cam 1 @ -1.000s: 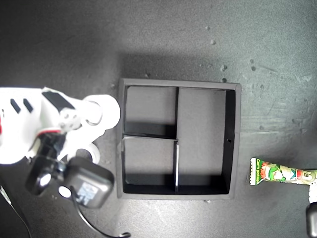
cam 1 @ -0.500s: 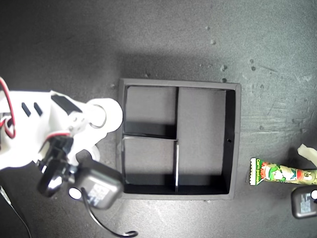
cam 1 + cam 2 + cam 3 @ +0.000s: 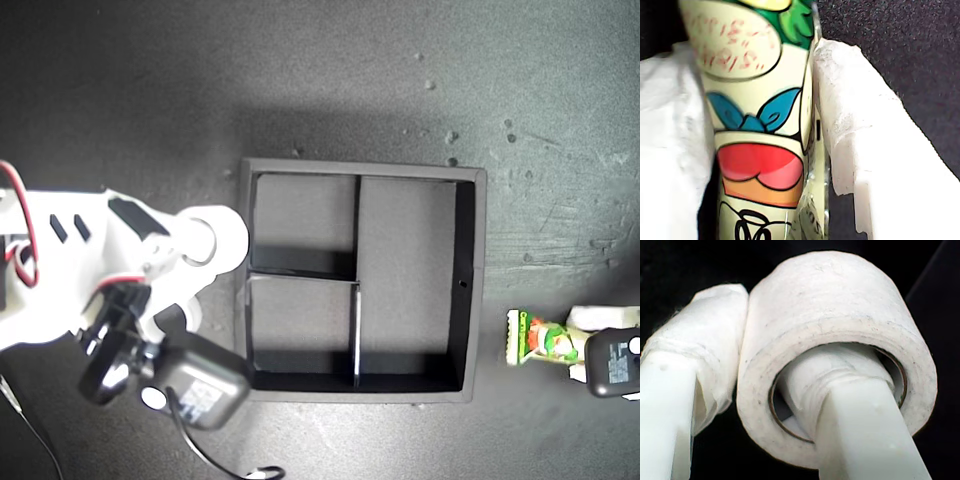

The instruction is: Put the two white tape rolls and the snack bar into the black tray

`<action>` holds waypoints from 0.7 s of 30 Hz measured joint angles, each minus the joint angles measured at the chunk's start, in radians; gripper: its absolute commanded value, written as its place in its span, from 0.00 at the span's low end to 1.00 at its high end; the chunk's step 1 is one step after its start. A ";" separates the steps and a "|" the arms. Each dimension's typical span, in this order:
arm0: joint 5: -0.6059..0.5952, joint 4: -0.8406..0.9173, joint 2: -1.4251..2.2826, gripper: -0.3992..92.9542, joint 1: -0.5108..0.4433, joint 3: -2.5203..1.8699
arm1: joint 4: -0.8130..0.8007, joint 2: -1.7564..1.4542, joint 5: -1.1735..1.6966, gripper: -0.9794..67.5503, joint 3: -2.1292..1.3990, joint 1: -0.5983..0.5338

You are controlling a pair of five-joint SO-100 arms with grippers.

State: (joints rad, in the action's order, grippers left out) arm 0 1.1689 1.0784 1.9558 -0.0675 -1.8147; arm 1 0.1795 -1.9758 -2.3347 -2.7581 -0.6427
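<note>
The black tray (image 3: 476, 290) lies in the middle of the exterior view, all three compartments bare. One white tape roll (image 3: 222, 236) (image 3: 840, 305) hangs just off the tray's edge on the exterior view's left. My second gripper (image 3: 205, 242) (image 3: 765, 340) is shut on it, one finger through its hole and one outside. A second white ring-like piece (image 3: 188, 312) peeks from under that arm; I cannot tell whether it is a tape roll. The snack bar (image 3: 530, 338) (image 3: 760, 125) lies at the exterior view's right, and my first gripper (image 3: 590, 342) (image 3: 757, 55) holds it with both fingers against the wrapper.
The surface is a dark mat with pale specks beyond the tray. A black camera block (image 3: 195, 385) and its cable (image 3: 240, 470) hang from the second arm near the tray's corner at the exterior view's lower left.
My first gripper has come in from the exterior view's right edge and now straddles the snack bar. The second arm with its tape roll has crept slightly toward the tray.
</note>
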 measured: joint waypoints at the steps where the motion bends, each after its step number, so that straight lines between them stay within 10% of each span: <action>1: 0.000 0.000 0.000 0.01 0.000 0.000 | -0.015 0.000 0.000 0.01 -0.015 -0.002; 12: -0.012 0.000 0.000 0.01 -0.017 0.006 | -0.137 -0.083 -0.009 0.01 -0.086 0.008; 21: -0.015 0.000 0.000 0.01 -0.017 0.018 | 0.324 -0.261 -0.003 0.01 0.198 0.189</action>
State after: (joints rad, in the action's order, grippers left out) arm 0 1.1536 1.0784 1.9558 -0.0844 -1.7963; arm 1 0.5031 -2.2365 -2.3378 -2.5602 -0.4541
